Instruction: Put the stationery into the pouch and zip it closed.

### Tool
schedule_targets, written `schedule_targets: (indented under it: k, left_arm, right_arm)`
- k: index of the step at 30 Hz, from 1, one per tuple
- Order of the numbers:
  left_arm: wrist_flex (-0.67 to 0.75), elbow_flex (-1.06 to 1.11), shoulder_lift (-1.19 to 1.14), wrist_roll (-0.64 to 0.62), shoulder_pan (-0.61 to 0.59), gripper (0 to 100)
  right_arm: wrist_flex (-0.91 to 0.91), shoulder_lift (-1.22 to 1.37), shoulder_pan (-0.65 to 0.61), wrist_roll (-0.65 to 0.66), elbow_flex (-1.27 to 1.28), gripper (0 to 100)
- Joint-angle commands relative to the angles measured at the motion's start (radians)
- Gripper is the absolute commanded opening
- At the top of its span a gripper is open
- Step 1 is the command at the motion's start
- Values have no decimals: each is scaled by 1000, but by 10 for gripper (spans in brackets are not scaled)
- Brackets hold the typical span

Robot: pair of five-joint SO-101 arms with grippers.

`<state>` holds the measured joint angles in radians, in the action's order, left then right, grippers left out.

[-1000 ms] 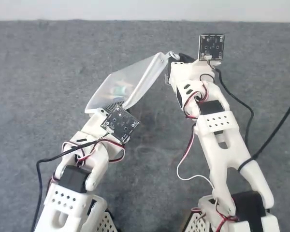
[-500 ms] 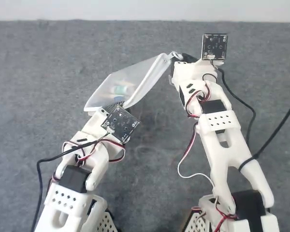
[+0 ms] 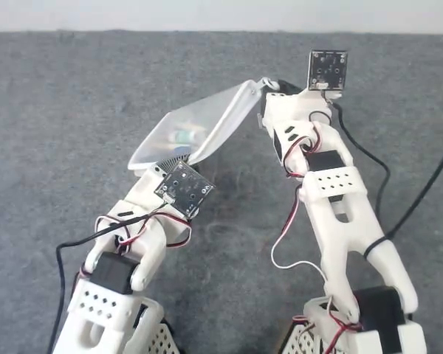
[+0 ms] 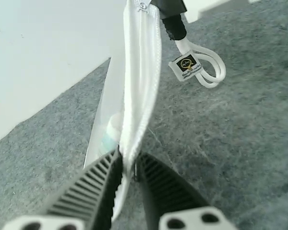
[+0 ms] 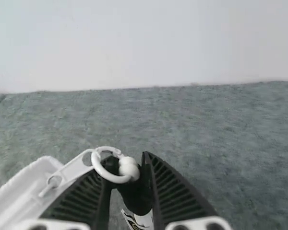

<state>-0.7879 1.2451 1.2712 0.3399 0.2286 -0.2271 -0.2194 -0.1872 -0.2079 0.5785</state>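
**Above the mat (image 3: pixel 59 110): pouch (image 3: pixel 199 125) held at both ends**

At the left, we find the left gripper (image 4: pixel 127 160) with its fingers closed on the zipper edge of the pouch, at its lower end. From there the pouch slants upward to the right between the two arms. Through its translucent wall we see stationery (image 3: pixel 183 137) lying inside, near the left gripper. Along the stretch that we can see, the two zipper rows meet. At the right, the right gripper (image 5: pixel 126 165) is clamped on the black zipper pull (image 5: pixel 132 191) at the upper end of the pouch. A white cord loop (image 4: pixel 204 69) hangs from that pull.
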Motion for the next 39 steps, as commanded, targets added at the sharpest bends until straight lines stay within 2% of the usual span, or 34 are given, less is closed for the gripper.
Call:
schedule_targets:
  k: [1,6,18,26,33,35,39]
  left_arm:
    - [-11,-8,17,-43,-11,13]
    - [-11,-12,17,-144,-15,120]
    - [-51,-30,20,-180,-17,148]
    - [-115,-1,207,-296,-17,180]
    - [-120,128,497,-324,-17,175]
    - [-120,162,566,-324,-17,146]
    - [-109,160,543,-318,-17,58]
  right_arm:
    - [-62,-76,82,-26,-92,21]
    - [-159,-108,44,-26,-91,143]
    - [-231,-127,38,-21,-97,144]
    - [-404,-352,33,-20,-32,144]
    - [-430,-562,16,-17,124,135]
    - [-426,-613,16,11,161,91]
    - [-421,-699,16,54,219,8]
